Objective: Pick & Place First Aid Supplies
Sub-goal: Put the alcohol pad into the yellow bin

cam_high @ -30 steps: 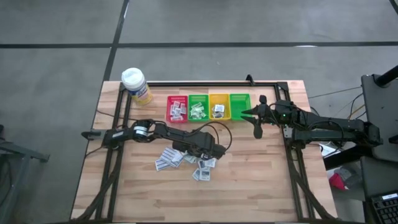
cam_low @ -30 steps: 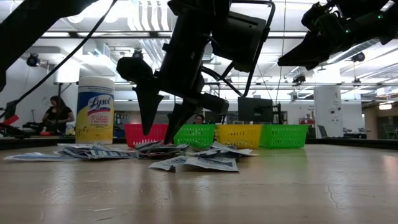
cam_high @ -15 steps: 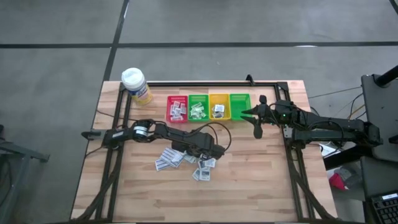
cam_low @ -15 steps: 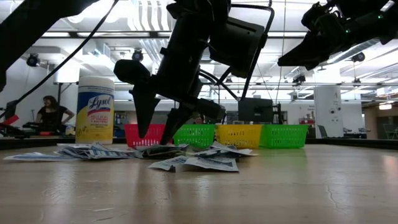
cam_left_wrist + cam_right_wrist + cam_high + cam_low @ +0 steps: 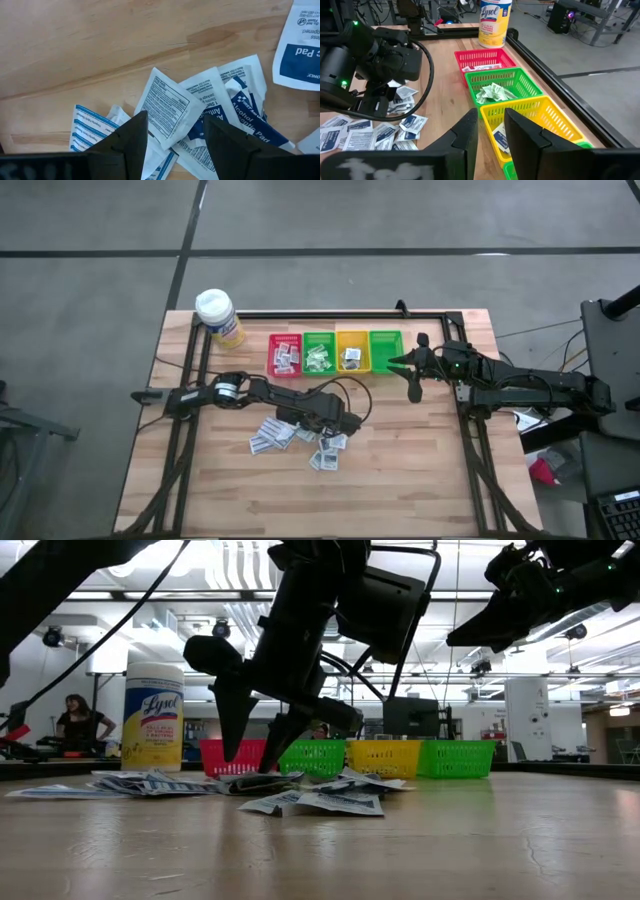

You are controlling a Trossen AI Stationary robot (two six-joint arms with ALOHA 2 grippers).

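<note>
Where the sachets (image 5: 167, 105) lie heaped just before the red bin (image 5: 284, 353), I log flat white packets, blue or grey print, overlapping; left gripper (image 5: 172, 127) over them, jaws released; right gripper (image 5: 492, 122) beside the bins, parted, empty.
</note>
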